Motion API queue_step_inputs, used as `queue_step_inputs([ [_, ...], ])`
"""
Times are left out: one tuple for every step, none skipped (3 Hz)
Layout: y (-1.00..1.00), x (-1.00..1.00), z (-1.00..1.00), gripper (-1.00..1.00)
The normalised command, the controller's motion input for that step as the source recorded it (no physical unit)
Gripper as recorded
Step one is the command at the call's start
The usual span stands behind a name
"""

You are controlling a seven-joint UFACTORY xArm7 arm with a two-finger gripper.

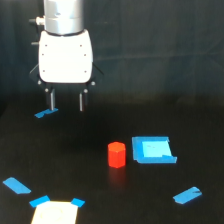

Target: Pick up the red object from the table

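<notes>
Gripper: I see its fingers spread, holding nothing, above the table
Red object: upright, just beside blue square piece

The table is a wide, matte black surface that fills the lower part of the exterior view. The red object, a stubby faceted cylinder, stands upright near the table's middle. Just beside it, toward the exterior view's right, lies a flat blue square piece; the two sit close, with a narrow gap between them. Blue tape strips are scattered about: one toward the far edge, one near the left edge, one toward the right edge. At the near edge lies a pale tan patch with blue tape at its upper corners.
</notes>
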Motion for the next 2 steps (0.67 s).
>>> queue_step_inputs([
  [0.19,-0.06,1.00,-1.00],
  [-0.18,0.76,0.52,-1.00],
])
